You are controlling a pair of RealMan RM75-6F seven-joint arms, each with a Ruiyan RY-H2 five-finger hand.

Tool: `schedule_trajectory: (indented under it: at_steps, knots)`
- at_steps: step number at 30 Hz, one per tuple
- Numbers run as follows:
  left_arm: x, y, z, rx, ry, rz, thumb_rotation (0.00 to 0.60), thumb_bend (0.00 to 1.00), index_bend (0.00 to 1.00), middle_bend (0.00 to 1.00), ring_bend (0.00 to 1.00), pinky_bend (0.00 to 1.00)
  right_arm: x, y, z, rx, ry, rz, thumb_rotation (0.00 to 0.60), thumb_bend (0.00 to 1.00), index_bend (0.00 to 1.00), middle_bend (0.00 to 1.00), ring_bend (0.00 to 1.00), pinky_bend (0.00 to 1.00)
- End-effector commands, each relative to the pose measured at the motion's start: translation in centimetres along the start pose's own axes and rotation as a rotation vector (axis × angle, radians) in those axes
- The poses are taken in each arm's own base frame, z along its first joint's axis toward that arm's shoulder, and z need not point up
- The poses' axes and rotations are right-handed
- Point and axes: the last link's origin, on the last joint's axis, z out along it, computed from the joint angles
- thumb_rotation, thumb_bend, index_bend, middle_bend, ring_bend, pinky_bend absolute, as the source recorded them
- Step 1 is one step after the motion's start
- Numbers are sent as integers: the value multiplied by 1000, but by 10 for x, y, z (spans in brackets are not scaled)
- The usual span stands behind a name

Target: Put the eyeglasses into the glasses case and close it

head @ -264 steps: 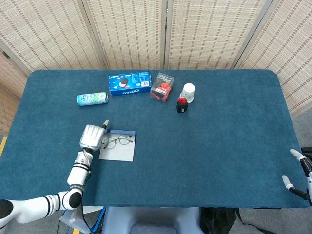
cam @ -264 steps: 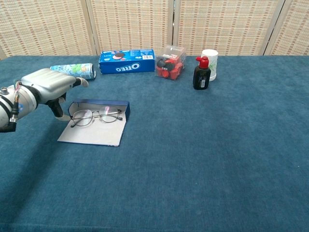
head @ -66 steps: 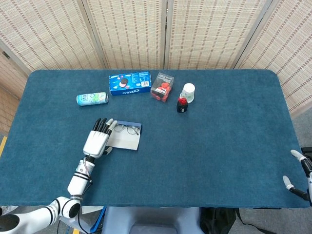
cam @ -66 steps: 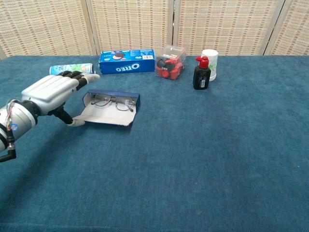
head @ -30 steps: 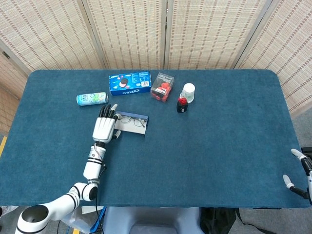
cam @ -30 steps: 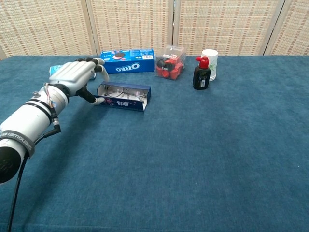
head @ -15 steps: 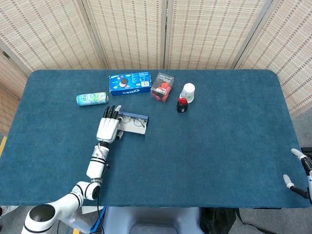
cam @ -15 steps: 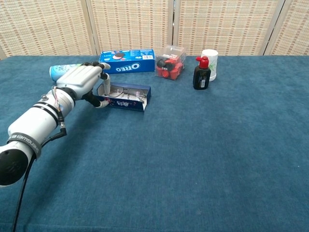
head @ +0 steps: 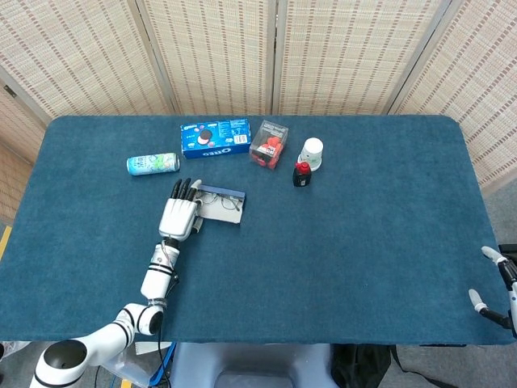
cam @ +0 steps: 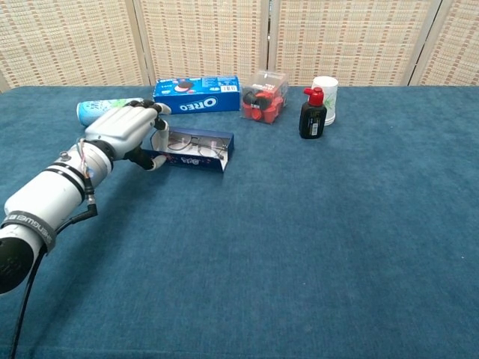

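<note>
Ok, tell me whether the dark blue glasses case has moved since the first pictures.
Yes. The dark blue glasses case has shifted toward the far side of the table and slightly rightward, now closer to the blue Oreo box.

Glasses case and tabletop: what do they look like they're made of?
The glasses case looks like a stiff shell, likely card or plastic, with a dark blue patterned outside and a pale lining; its walls hold straight edges. The table is covered in matte blue-green fabric, probably felt or short-pile carpet, showing a fuzzy mottled texture.
</note>
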Motion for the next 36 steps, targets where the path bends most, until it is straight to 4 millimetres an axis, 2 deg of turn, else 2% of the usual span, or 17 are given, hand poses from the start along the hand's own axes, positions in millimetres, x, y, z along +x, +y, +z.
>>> schedule_trajectory:
  at_steps: [1,10,23,29,36]
  knots:
    - [0,-1,-3,-10,2,-8,600,434,628,149,19,0,0,0,0,-1,0,0,600,295,164,244,164,70]
    - [5,-19,-22,-49,-9,-37,600,456,654,181,32,0,1,-4,-1,7,5,-2,600,296,164,243,164,70]
    - [23,-67,-83,-138,-87,-62,600,456,645,181,32,0,3,-14,-4,31,13,-6,600,296,164,244,165,70]
    - [38,-84,-102,-199,-90,-28,600,456,645,181,32,0,4,-18,-6,38,17,-8,600,296,164,243,164,70]
    - [50,-98,-107,-234,-137,8,600,455,621,181,32,0,5,-20,-8,39,19,-11,600,296,164,244,164,70]
